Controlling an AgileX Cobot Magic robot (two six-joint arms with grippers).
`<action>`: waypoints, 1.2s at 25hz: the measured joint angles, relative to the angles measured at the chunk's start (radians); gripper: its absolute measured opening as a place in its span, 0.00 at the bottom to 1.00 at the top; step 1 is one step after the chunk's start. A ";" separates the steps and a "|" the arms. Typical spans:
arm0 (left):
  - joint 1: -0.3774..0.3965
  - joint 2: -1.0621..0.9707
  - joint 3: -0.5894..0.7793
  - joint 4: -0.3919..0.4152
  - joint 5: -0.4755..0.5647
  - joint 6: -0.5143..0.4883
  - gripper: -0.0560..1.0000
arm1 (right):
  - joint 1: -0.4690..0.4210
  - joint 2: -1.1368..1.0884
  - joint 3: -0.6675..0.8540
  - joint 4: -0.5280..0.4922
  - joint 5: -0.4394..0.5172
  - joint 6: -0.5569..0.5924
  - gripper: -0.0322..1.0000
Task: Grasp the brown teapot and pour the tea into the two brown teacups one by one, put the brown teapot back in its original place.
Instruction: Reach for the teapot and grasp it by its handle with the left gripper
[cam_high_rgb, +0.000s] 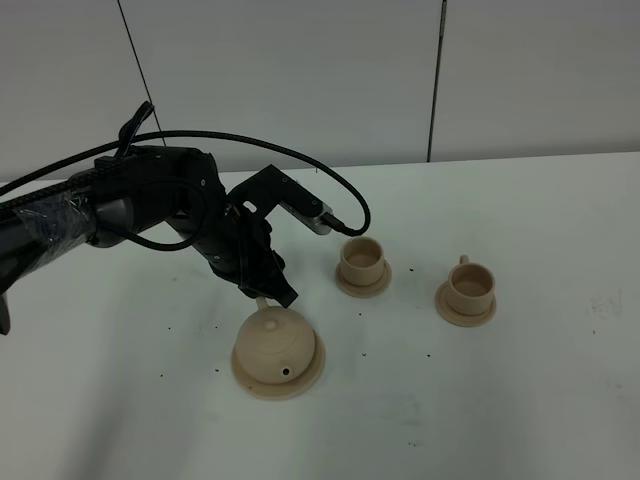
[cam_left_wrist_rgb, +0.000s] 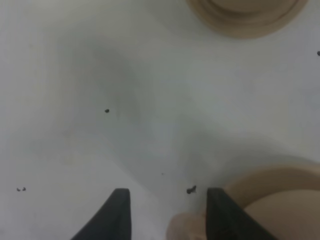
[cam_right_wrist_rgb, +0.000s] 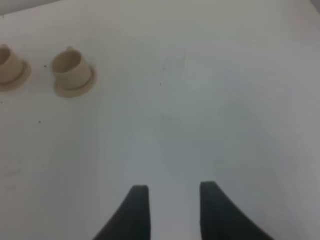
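Note:
The brown teapot (cam_high_rgb: 272, 343) stands on its wide saucer (cam_high_rgb: 312, 372) at the front left of the table, its loop handle (cam_high_rgb: 262, 302) pointing back towards my left arm. My left gripper (cam_high_rgb: 270, 294) is open, low over the table, with its jaws on either side of the handle (cam_left_wrist_rgb: 184, 227); the teapot's body (cam_left_wrist_rgb: 285, 215) shows beside one finger. The two brown teacups (cam_high_rgb: 362, 258) (cam_high_rgb: 468, 285) sit on their small saucers to the right. My right gripper (cam_right_wrist_rgb: 172, 189) is open and empty over bare table, the cups (cam_right_wrist_rgb: 70, 69) far from it.
White table with small dark specks. The left arm and its black cable (cam_high_rgb: 300, 165) reach over the table's left half. The nearer cup's saucer (cam_left_wrist_rgb: 247, 20) lies just beyond the left gripper. A grey panelled wall stands behind.

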 joint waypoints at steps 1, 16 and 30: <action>0.000 0.000 0.000 0.001 0.004 0.000 0.45 | 0.000 0.000 0.000 0.000 0.000 0.000 0.26; 0.000 0.000 -0.003 0.070 0.077 -0.076 0.45 | 0.000 0.000 0.000 0.000 0.000 0.000 0.26; 0.003 -0.001 -0.003 0.107 0.140 -0.115 0.45 | 0.000 0.000 0.000 0.000 0.000 0.000 0.26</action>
